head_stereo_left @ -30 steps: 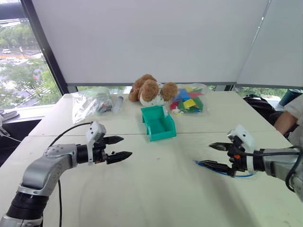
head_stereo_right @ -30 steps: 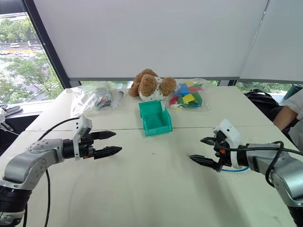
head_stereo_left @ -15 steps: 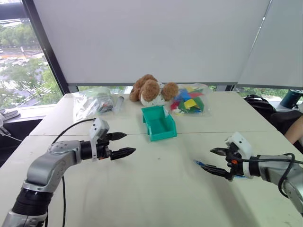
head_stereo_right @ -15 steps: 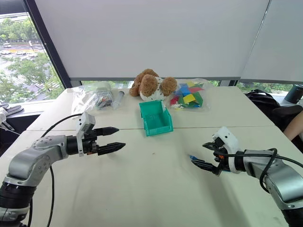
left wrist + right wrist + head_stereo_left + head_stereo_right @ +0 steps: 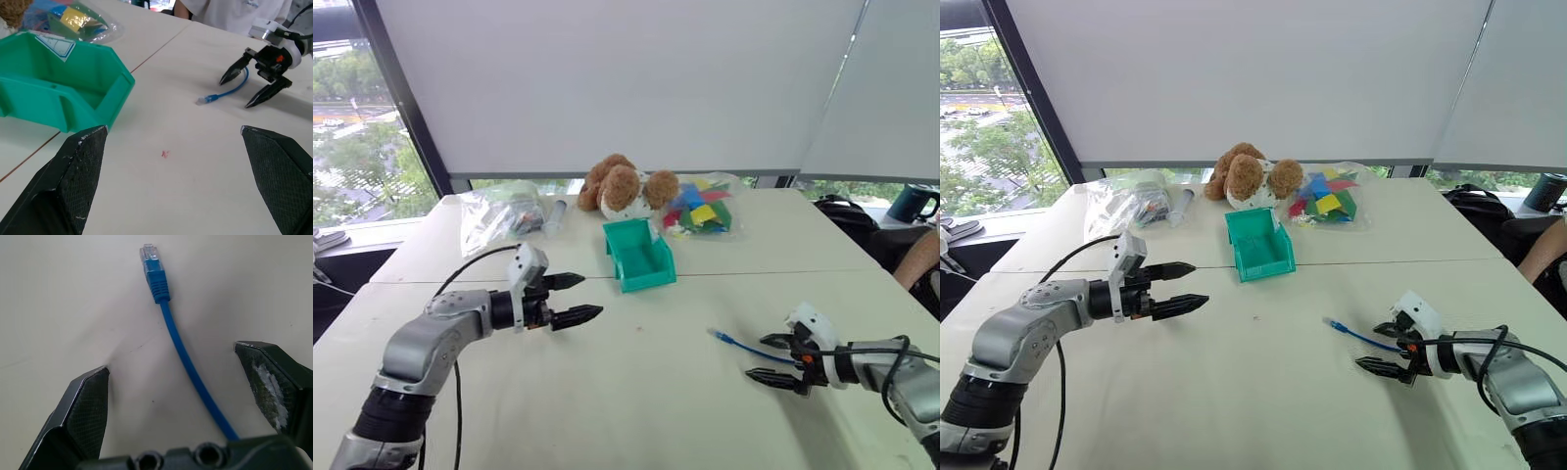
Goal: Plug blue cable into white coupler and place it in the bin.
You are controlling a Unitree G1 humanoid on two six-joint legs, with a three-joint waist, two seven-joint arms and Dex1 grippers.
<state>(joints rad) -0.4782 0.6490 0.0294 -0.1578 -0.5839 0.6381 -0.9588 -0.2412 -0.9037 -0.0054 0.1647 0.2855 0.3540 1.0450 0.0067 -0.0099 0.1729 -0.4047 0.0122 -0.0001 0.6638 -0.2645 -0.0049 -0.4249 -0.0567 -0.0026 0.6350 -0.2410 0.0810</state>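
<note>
The blue cable [image 5: 181, 347] lies on the white table with its clear plug end [image 5: 717, 335] pointing toward the table's middle. My right gripper [image 5: 762, 357] is low over the table at the right, open, with one finger on each side of the cable and not closed on it. My left gripper [image 5: 591, 296] hovers open and empty above the table at the left, level with the front of the teal bin [image 5: 641, 257]. The bin stands empty at mid-table, its cut-down front toward me. The white coupler is out of view.
Behind the bin sit a brown plush toy [image 5: 625, 186], a clear bag of coloured blocks [image 5: 700, 208], a crumpled clear bag [image 5: 499, 215] and a small tube [image 5: 556, 213]. A person's arm [image 5: 920, 264] and a dark mug [image 5: 913, 203] are at the far right edge.
My right gripper has come down to the table and now straddles the blue cable, still open. The left gripper has moved a little toward the bin.
</note>
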